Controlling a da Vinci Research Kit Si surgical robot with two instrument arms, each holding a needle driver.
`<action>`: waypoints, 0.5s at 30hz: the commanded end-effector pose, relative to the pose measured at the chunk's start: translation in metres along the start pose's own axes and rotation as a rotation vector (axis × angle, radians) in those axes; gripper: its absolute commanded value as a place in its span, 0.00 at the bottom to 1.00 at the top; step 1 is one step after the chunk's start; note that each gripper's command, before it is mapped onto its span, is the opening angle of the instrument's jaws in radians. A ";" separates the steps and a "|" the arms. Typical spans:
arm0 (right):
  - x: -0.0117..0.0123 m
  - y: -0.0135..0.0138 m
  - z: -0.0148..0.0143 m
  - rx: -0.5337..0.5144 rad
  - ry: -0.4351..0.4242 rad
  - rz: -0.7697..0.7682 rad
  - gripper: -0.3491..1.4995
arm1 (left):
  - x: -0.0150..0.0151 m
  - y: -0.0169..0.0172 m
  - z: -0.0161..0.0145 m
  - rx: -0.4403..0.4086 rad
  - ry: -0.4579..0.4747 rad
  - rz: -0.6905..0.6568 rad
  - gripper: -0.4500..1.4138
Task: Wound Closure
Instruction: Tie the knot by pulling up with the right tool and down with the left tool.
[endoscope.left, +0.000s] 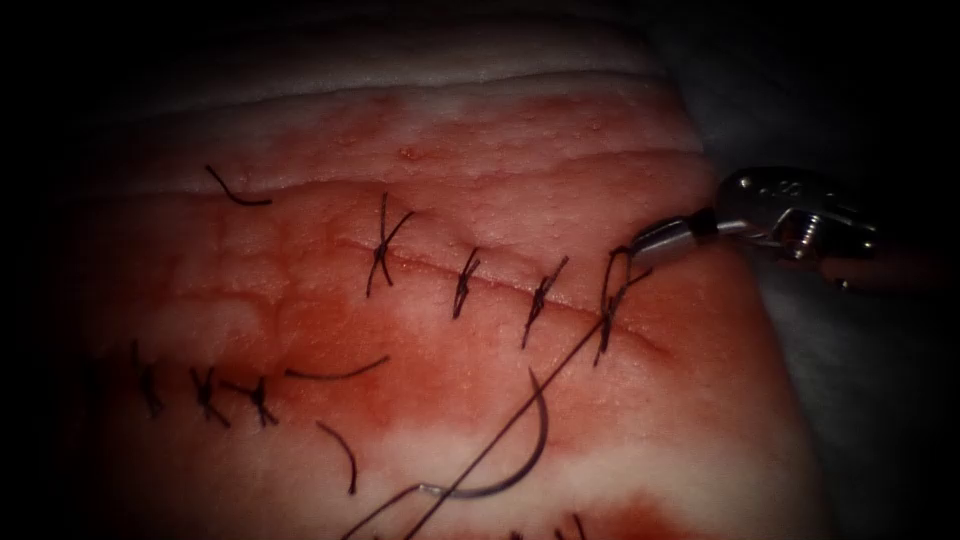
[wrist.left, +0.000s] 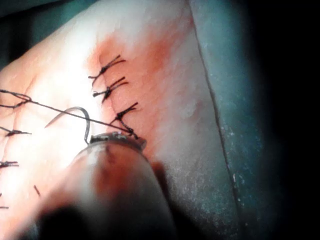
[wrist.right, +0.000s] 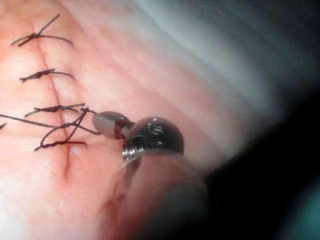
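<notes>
The cut (endoscope.left: 500, 285) runs across the tissue (endoscope.left: 480, 150) and is crossed by several dark stitches. My right tool (endoscope.left: 640, 243) comes in from the right to the rightmost stitch (endoscope.left: 608, 300). Its jaws are shut on the thread loop there, as the right wrist view also shows at the right tool (wrist.right: 100, 121). In the left wrist view, my left tool's tip (wrist.left: 137, 142) is at the thread from that stitch. The curved needle (endoscope.left: 535, 440) (wrist.left: 70, 114) lies loose on the tissue in front of the cut, held by neither tool and not in the tissue. Its thread (endoscope.left: 520, 407) (wrist.right: 30, 121) runs taut from the stitch down to the left.
A second row of stitches (endoscope.left: 205, 392) sits at the lower left. Cut thread ends (endoscope.left: 238, 192) (endoscope.left: 335, 372) (endoscope.left: 342, 455) lie loose on the tissue. Red fluid (endoscope.left: 330, 330) stains the surface around the cut. The tissue's edge (endoscope.left: 770, 330) drops off just under the right tool.
</notes>
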 end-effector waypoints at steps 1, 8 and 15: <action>0.0004 0.0008 0.0009 -0.018 0.003 0.002 0.00 | 0.0002 0.0001 0.0007 -0.012 0.004 0.004 0.00; 0.0003 0.0025 0.0011 -0.136 0.005 0.031 0.00 | 0.0022 0.0033 0.0014 -0.130 0.029 0.073 0.00; -0.0003 0.0038 0.0013 -0.211 0.026 0.042 0.00 | 0.0040 0.0066 0.0032 -0.223 0.037 0.172 0.00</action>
